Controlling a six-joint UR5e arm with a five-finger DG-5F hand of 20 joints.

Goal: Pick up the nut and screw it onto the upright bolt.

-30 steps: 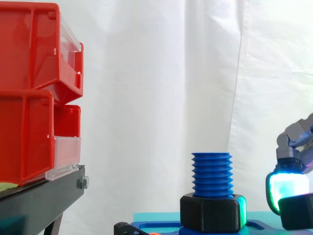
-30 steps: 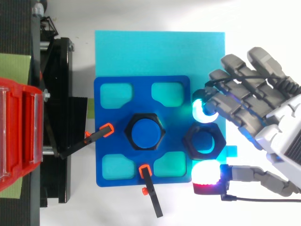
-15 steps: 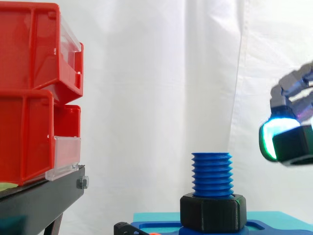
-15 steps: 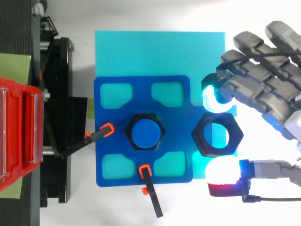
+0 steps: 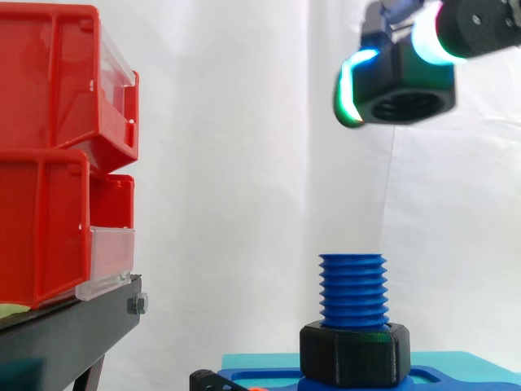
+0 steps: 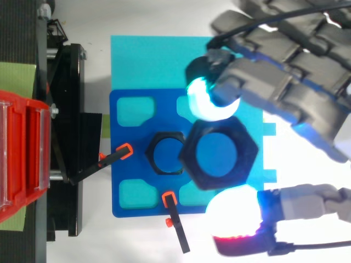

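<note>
Hand pinches nut above bolt, off toward right edge of plate. Transport step; you next centre it, then lower.

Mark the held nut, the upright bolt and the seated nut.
held nut (image 5: 403,79), side view, side face
upright bolt (image 5: 352,289), side view, blue threads
seated nut (image 5: 354,353), side view, front face

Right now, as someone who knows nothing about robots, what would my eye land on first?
The big grey hand stands out first, its glowing fingertips pinching a black nut high in the air. Below it, and a little to the left in the side view, a blue threaded bolt stands upright. Red bins are stacked at the far left.
</note>
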